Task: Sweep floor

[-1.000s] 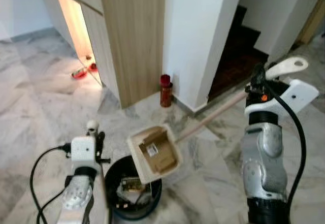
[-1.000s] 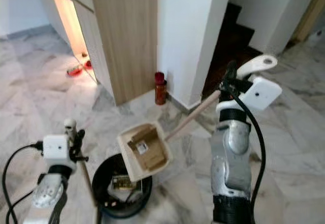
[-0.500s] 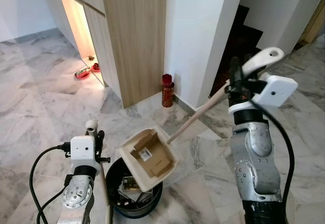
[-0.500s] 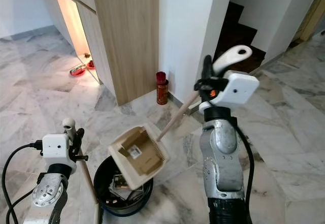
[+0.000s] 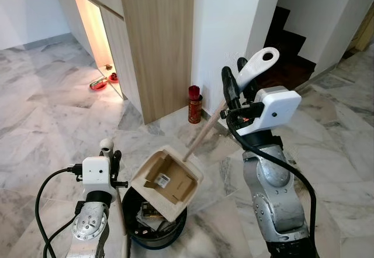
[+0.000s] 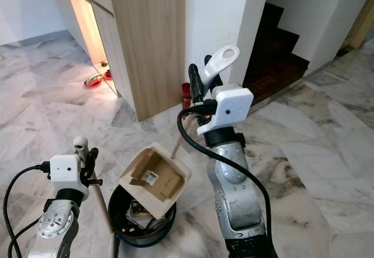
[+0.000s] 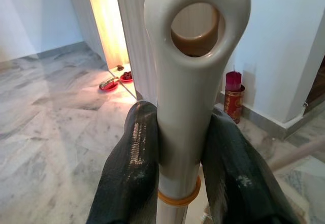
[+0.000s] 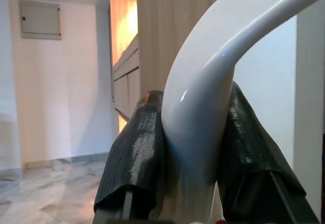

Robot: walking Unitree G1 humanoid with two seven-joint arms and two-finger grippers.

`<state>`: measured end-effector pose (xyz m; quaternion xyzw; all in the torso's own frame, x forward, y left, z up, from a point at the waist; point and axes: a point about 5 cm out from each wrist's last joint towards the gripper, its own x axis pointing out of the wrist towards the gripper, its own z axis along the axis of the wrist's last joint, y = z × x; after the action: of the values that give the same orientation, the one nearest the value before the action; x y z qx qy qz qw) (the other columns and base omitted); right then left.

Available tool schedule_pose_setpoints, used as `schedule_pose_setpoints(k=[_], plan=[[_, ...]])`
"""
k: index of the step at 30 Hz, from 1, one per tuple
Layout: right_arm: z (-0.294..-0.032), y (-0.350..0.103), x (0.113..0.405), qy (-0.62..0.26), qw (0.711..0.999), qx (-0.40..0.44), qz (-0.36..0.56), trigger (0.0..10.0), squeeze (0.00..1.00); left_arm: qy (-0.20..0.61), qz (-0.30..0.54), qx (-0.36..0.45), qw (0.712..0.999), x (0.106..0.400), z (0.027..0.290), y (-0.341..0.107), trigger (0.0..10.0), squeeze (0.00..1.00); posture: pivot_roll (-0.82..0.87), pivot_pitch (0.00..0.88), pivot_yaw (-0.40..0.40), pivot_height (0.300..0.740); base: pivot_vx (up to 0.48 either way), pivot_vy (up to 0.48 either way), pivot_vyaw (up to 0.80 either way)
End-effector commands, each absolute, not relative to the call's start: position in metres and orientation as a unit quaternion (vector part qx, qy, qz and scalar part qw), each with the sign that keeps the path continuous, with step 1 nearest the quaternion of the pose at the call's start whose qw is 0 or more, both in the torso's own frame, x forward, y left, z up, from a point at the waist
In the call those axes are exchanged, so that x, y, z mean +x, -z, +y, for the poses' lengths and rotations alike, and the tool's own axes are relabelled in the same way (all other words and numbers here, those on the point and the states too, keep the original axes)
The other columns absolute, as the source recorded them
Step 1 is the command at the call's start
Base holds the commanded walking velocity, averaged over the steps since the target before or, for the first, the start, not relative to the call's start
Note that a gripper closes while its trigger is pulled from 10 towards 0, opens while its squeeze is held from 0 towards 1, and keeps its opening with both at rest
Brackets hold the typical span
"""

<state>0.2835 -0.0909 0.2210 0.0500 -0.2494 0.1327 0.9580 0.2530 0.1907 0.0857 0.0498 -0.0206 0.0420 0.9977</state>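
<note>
Hiding bin point(image 5: 153, 233) contents: tilted dustpan point(image 5: 166, 181)

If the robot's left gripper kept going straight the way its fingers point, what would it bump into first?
Probably the pale wooden cabinet. The left gripper, shut on the broom handle, points over bare marble floor toward it. The red candle tin by the white wall stands off to one side. Depth is hard to judge.

Right claw point(image 8: 195, 153) clamped on a curved white handle point(image 8: 213, 82), black fingers point(image 8: 134, 153) pressed to either side. Behind: wood cabinet point(image 8: 172, 36) lit warm orange along its edge, white wall point(image 8: 56, 92) with a grey panel point(image 8: 39, 19), marble floor point(image 8: 51, 188).
</note>
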Motion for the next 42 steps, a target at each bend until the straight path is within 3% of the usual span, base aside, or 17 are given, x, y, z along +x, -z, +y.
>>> schedule_pose_setpoints(k=[1,11,23,32,39,42], plan=[[-0.092,-0.244,0.274,-0.131,0.939,0.048,-0.313,10.0,0.00,-0.033,-0.050,0.040,0.997,0.256,0.186,-0.096,10.0,0.00,0.05,0.000,-0.006,0.740,0.000,0.000,0.00],[-0.067,-0.254,0.261,-0.172,0.919,0.015,-0.354,10.0,0.00,-0.032,-0.051,0.038,0.997,0.256,0.185,-0.096,10.0,0.00,0.05,0.000,-0.009,0.740,0.000,0.000,0.00],[-0.039,-0.256,0.247,-0.261,0.898,0.032,-0.352,10.0,0.00,-0.029,-0.051,0.038,0.998,0.258,0.184,-0.095,10.0,0.00,0.05,0.000,-0.009,0.740,0.000,0.000,0.00],[-0.034,-0.256,0.241,-0.280,0.890,0.020,-0.359,10.0,0.00,-0.028,-0.053,0.037,0.997,0.258,0.183,-0.096,10.0,0.00,0.05,0.000,-0.009,0.740,0.000,0.000,0.00],[-0.019,-0.253,0.231,-0.330,0.861,-0.058,-0.383,10.0,0.00,-0.027,-0.054,0.037,0.998,0.259,0.183,-0.096,10.0,0.00,0.05,0.000,-0.009,0.740,0.000,0.000,0.00],[-0.018,-0.251,0.231,-0.338,0.866,-0.028,-0.367,10.0,0.00,-0.025,-0.054,0.036,0.998,0.259,0.182,-0.096,10.0,0.00,0.05,0.000,-0.010,0.740,0.000,0.000,0.00]])
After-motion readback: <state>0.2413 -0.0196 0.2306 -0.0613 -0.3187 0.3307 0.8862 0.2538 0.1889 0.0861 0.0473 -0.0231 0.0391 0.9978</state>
